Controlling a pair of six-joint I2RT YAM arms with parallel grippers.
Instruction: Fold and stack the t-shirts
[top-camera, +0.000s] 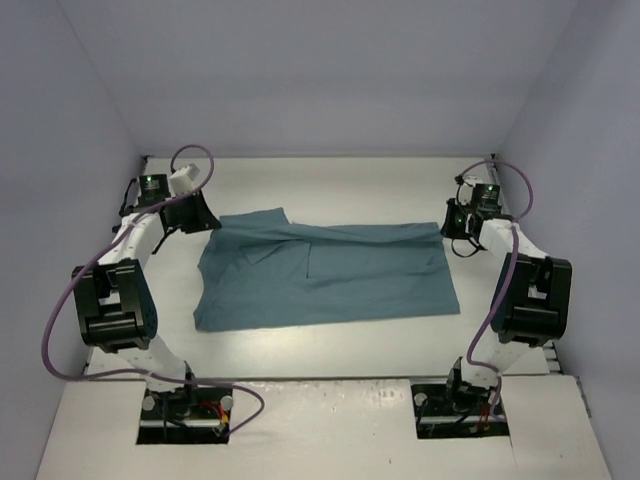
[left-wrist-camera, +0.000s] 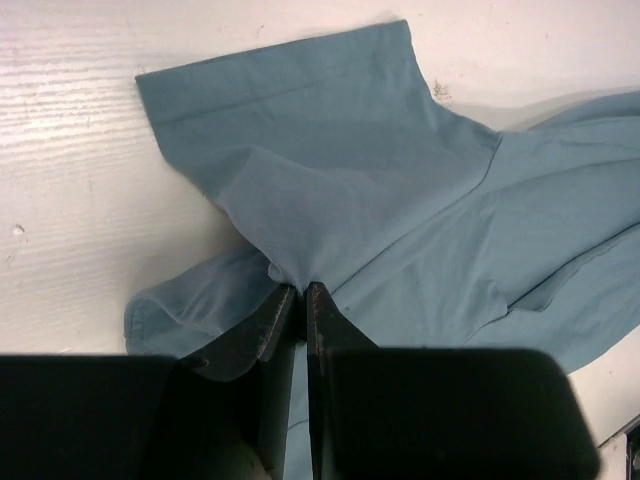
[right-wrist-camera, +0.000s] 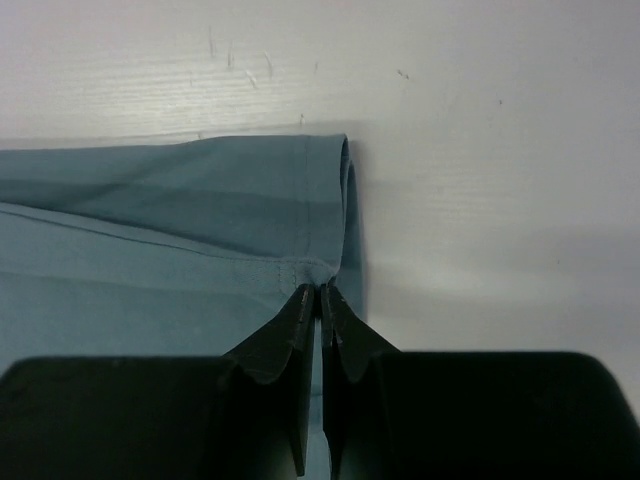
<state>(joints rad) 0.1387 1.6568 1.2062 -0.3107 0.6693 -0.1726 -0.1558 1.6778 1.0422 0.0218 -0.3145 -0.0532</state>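
Pinching the t-shirt, spread on the table: by the sleeve at ten o'clock with the left gripper, at the hem corner at three o'clock with the right gripper. Thin bites; could slip on lifting and skew the fold.

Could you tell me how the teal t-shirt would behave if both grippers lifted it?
Probably floppy: the t-shirt puckers into a peak where the left gripper pinches it. It would likely sag between that and the right gripper, shut on its hem corner. Thin-looking, so probably light.
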